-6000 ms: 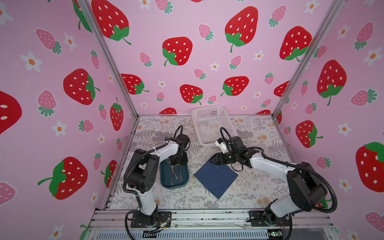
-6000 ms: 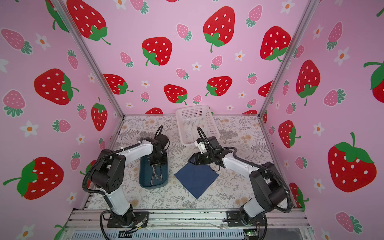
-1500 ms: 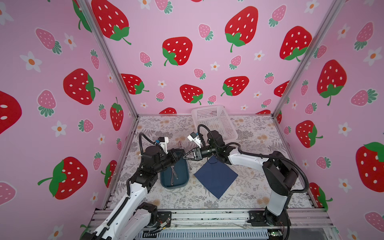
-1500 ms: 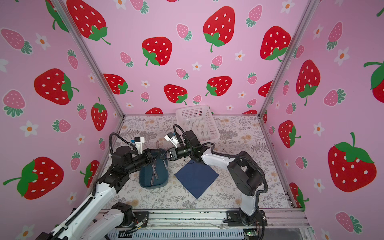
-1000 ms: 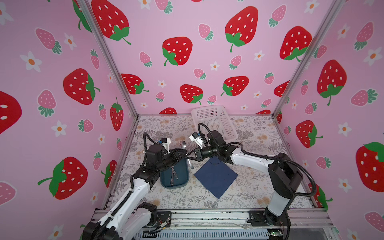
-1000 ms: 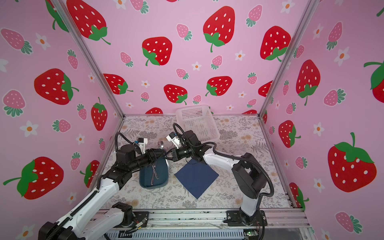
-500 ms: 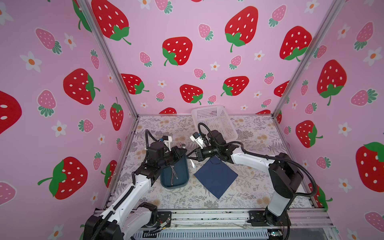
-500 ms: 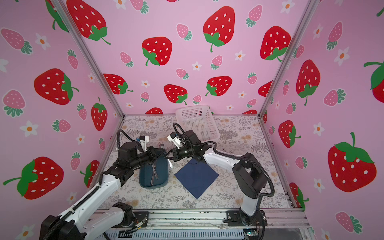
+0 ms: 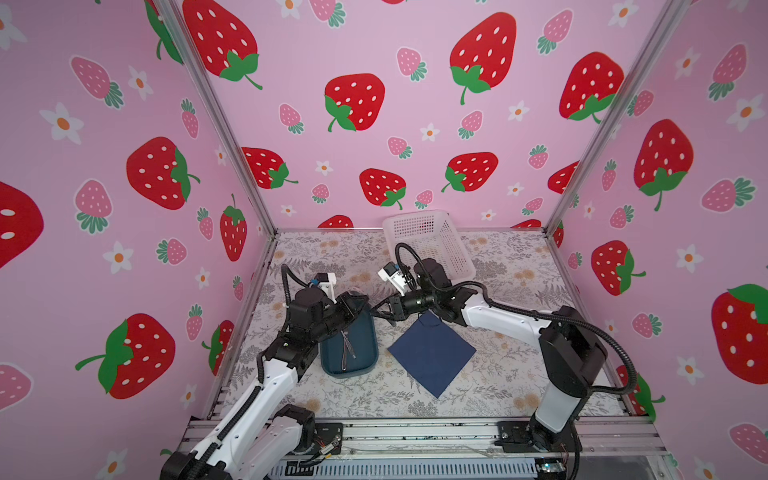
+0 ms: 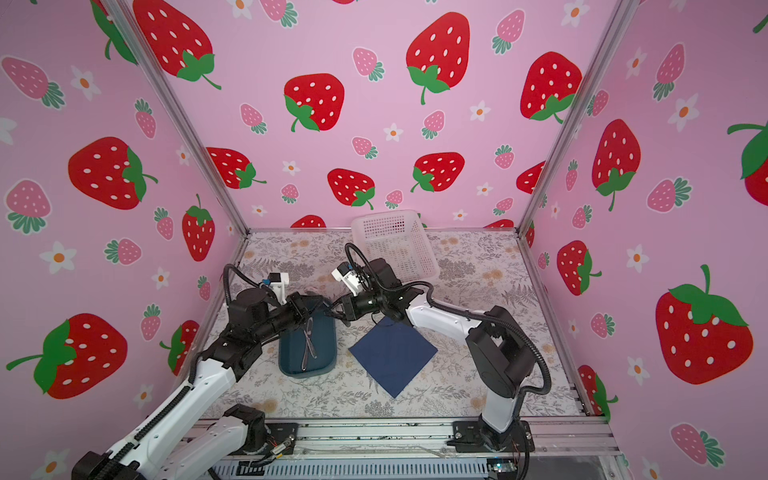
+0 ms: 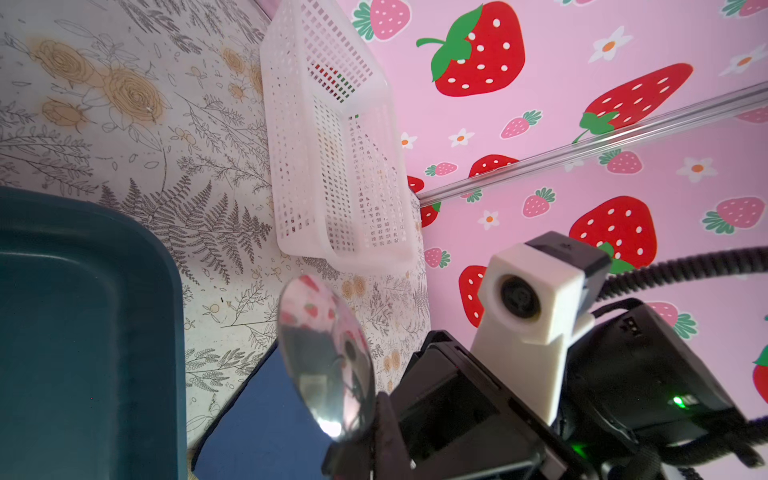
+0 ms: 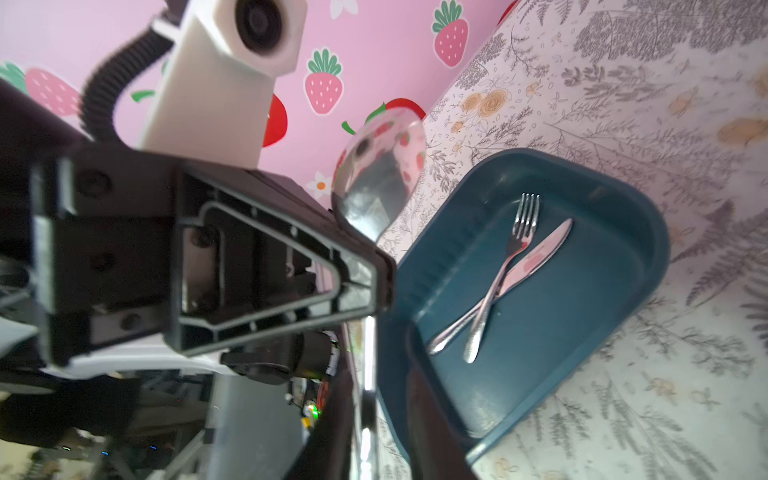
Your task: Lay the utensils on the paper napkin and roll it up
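Observation:
The spoon (image 12: 380, 174) is held in the air above the far end of the teal tray (image 9: 350, 375), between the two arms. My left gripper (image 11: 365, 444) is shut on its neck just below the bowl (image 11: 328, 361). The handle (image 12: 368, 374) runs between the fingers of my right gripper (image 12: 374, 424), which stands open with a gap beside the handle. In both top views the two grippers (image 9: 365, 305) (image 9: 380, 311) meet tip to tip. A fork (image 12: 513, 245) and a knife (image 12: 532, 259) lie crossed in the tray. The navy paper napkin (image 9: 432, 357) (image 10: 392, 357) lies flat and bare, right of the tray.
A white perforated basket (image 9: 428, 245) stands at the back of the flowered table, just behind my right arm (image 9: 498, 320). Pink strawberry walls close in the left, back and right sides. A metal rail (image 9: 415, 432) runs along the front edge.
My left gripper has shut on the spoon near its bowl. My right gripper, which was shut on the handle, has opened. Both arms have moved up.

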### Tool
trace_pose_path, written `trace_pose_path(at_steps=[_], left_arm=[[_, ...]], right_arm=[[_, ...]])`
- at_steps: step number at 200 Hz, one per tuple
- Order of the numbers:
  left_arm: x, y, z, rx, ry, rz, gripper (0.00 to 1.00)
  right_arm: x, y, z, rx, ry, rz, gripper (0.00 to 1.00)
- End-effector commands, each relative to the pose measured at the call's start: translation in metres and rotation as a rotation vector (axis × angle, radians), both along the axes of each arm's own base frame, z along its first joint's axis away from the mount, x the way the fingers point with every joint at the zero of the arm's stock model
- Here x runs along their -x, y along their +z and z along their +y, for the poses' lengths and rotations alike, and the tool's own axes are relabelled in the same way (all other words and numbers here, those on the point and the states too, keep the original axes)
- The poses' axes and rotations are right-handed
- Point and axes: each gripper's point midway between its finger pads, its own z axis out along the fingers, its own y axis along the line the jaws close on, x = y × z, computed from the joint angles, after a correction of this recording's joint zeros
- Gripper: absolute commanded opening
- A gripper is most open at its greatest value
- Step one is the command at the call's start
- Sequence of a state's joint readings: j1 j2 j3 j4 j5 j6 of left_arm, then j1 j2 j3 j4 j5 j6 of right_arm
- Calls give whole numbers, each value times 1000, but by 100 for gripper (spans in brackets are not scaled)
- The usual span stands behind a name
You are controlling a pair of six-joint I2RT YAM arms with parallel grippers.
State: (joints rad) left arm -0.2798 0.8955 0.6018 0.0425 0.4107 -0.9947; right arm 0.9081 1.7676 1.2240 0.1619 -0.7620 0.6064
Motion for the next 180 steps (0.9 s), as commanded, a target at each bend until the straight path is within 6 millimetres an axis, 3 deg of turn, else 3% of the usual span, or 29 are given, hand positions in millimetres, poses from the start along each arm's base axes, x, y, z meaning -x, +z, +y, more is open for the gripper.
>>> trace_pose_path(at_steps=[1,27,73,91,130,156,180], left_arm=[[-7,13,11,9,91,30,0],[-9,7,19,-24,142,87,0],[-6,-13,26,-22,217,241,0],[-5,-19,28,-7,246,304,0],[-5,-23,25,28,260,380,0],[-5,-22,21,42,257,391,0],[-6,-18,19,47,254,384,0]], right_arm=[[-6,6,-1,17,-44,-53,39],[-26,-5,-12,107,-150,-166,41],[-38,-4,-22,179,-217,-336,44],[-38,-1,-26,187,-247,-550,49],[-15,34,-43,38,-248,-1149,48],[9,30,-44,-1,-95,-1486,47],[-4,23,-38,92,-93,-1576,42]])
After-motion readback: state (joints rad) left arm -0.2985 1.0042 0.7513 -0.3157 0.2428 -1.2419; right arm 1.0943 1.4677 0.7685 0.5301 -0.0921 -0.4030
